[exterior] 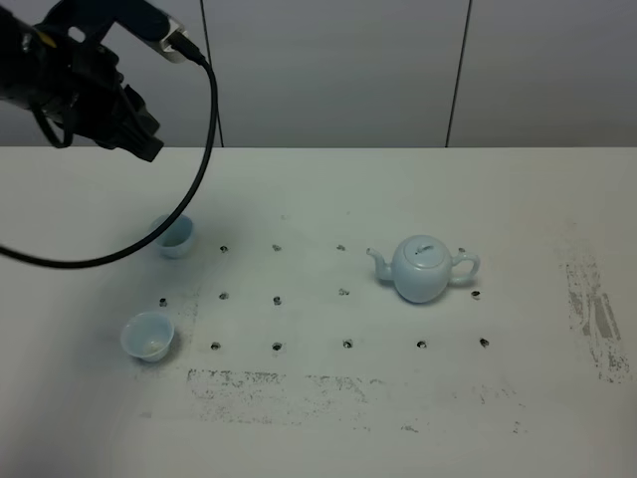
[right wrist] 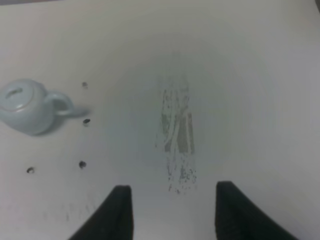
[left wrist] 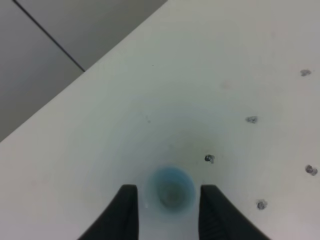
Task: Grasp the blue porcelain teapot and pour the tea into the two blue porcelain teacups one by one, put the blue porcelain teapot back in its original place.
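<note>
The blue porcelain teapot point(exterior: 423, 269) stands upright on the white table point(exterior: 398, 189), right of centre, spout to the left and handle to the right. It also shows in the right wrist view point(right wrist: 25, 106). One teacup point(exterior: 176, 237) stands at mid left, the other teacup point(exterior: 147, 335) nearer the front left. My left gripper point(left wrist: 169, 189) is open and empty, high above a teacup point(left wrist: 171, 192) seen between its fingers. The left arm point(exterior: 90, 85) is at the upper left. My right gripper point(right wrist: 173, 187) is open and empty, above the table to the right of the teapot.
Rows of small dark holes point(exterior: 278, 299) dot the table's middle. Scuffed dark patches lie near the front point(exterior: 299, 383) and at the right point(exterior: 597, 319), the latter also in the right wrist view point(right wrist: 175, 130). A black cable point(exterior: 204, 129) hangs from the left arm.
</note>
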`<state>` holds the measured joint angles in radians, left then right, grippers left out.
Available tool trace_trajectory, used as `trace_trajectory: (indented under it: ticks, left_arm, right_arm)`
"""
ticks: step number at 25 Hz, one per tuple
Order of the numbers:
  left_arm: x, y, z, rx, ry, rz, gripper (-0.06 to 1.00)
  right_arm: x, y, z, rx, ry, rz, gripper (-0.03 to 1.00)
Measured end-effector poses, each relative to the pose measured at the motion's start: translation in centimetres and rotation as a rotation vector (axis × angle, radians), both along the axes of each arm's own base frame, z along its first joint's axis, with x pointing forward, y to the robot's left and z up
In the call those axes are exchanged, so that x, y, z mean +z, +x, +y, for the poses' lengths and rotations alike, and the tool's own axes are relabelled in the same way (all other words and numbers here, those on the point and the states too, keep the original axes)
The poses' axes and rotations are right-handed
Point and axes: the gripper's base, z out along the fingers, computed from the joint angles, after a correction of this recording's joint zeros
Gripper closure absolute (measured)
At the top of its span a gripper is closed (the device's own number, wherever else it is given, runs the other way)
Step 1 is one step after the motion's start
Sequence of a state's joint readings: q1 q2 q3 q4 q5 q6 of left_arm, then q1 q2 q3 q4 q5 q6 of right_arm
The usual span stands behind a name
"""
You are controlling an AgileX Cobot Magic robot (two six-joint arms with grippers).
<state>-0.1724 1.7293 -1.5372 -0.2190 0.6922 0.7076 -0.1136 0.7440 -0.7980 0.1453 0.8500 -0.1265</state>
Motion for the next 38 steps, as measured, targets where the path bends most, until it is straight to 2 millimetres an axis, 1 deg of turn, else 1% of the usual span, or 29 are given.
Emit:
trace_trajectory:
  ticks: [4,7,10,15,17,20,22,25,28,31,33,35,38]
  left_arm:
    - [1.8,-4.2,0.9,0.068,-0.049,-0.066,0.63]
    - [3.6,-6.8,1.3,0.123,-0.11,-0.098,0.64]
    - [6.1,-9.4,1.8,0.162,-0.156,-0.139,0.64]
    - [9.4,-14.0,2.9,0.227,-0.186,-0.178,0.64]
    - [10.3,-16.2,3.4,0.251,-0.191,-0.167,0.64]
    - [10.6,-19.6,4.1,0.282,-0.205,-0.148,0.64]
    - [10.0,-22.0,4.5,0.306,-0.228,-0.141,0.64]
    - [8.3,-25.9,5.2,0.346,-0.272,-0.139,0.64]
    - [6.0,-29.9,5.9,0.381,-0.316,-0.142,0.64]
    - [3.3,-33.6,6.5,0.41,-0.353,-0.137,0.64]
    - [1.7,-35.4,6.8,0.423,-0.366,-0.131,0.64]
    - [-0.1,-36.8,7.1,0.424,-0.367,-0.139,0.64]
    - [-2.5,-37.9,7.5,0.421,-0.34,-0.158,0.64]
  right_arm:
    - [-0.4,0.7,-0.1,0.0,0.003,0.027,0.57]
    - [-0.5,1.1,-0.1,-0.002,0.003,0.027,0.57]
    - [-0.6,1.5,-0.2,-0.003,0.001,0.025,0.57]
    - [-1.2,2.3,-0.2,-0.001,0.023,0.057,0.57]
    - [-1.2,2.4,-0.1,0.0,0.036,0.06,0.57]
    - [-1.2,2.4,0.0,0.002,0.042,0.058,0.57]
    - [-1.2,2.4,0.0,0.003,0.046,0.06,0.57]
    - [-1.2,2.4,0.0,0.004,0.051,0.064,0.57]
    - [-1.2,2.4,0.0,0.01,0.049,0.064,0.57]
    - [-1.2,2.4,0.1,0.019,0.052,0.063,0.57]
    - [-1.2,2.4,0.2,0.026,0.059,0.061,0.57]
    - [-1.2,2.4,0.3,0.036,0.058,0.059,0.57]
    - [-1.2,2.4,0.3,0.04,0.061,0.058,0.57]
